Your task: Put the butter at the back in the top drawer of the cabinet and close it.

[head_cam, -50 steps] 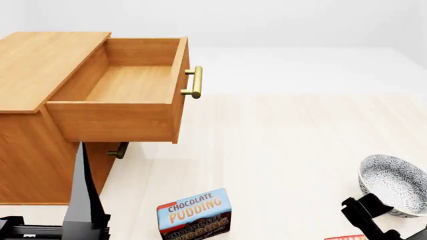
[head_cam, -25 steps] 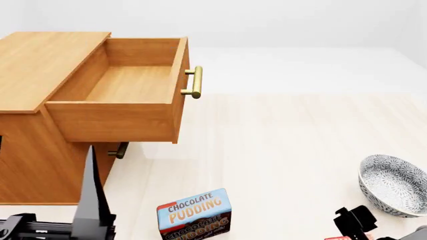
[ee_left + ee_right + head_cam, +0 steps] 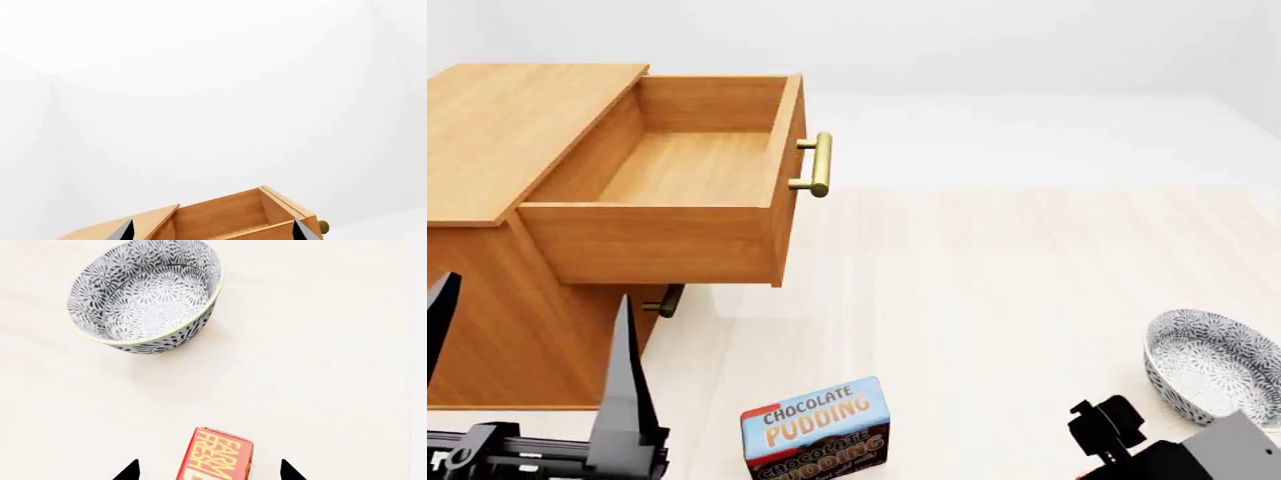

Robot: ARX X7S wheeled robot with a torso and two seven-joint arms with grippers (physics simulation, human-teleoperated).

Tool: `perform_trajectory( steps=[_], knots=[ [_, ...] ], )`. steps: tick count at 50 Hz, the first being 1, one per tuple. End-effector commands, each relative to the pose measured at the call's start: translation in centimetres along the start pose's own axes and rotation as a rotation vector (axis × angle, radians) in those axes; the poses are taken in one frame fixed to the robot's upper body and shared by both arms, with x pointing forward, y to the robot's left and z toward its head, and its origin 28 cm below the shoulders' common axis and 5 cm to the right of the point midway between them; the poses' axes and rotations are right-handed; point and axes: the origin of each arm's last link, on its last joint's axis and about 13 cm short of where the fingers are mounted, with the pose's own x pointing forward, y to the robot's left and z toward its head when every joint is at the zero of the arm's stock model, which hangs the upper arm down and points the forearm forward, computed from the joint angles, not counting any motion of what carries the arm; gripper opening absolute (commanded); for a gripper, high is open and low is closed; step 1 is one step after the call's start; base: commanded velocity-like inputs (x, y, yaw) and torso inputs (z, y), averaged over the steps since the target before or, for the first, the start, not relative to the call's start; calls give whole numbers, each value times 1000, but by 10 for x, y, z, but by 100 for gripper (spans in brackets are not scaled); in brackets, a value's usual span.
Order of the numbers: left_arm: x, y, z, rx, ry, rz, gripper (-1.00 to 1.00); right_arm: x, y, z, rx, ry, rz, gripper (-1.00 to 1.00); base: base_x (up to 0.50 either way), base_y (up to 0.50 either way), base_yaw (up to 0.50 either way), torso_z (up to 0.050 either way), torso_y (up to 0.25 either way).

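With the top drawer (image 3: 681,165) of the honey-wood cabinet (image 3: 507,130) pulled open and bare inside, I line my right tool (image 3: 208,471), its tips apart, over the butter (image 3: 217,454), a small red glossy box lying on the pale bench (image 3: 988,300) near a patterned round bowl (image 3: 147,292). Nothing is grasped yet; lifting, placing and closing remain. My left tool (image 3: 213,231) idles with tips spread.
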Motion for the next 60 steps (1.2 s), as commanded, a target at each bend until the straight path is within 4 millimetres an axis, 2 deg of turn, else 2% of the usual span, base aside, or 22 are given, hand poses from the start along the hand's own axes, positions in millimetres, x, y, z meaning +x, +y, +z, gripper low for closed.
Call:
perform_trajectory(
  steps=[1, 16, 28, 60],
  knots=[
    [0, -1, -4, 0, 16, -5, 100, 11, 12, 3, -13, 7, -8, 100, 0, 0, 0, 0, 0],
    [3, -4, -6, 9, 28, -13, 100, 39, 13, -1, -16, 25, -57, 100, 0, 0, 0, 0, 0],
    [7, -5, -3, 14, 29, -14, 100, 50, 10, -6, -16, 48, -66, 100, 0, 0, 0, 0, 0],
    [4, -2, 10, -10, 12, -15, 100, 55, -6, -28, -38, 104, -87, 100, 0, 0, 0, 0, 0]
  ],
)
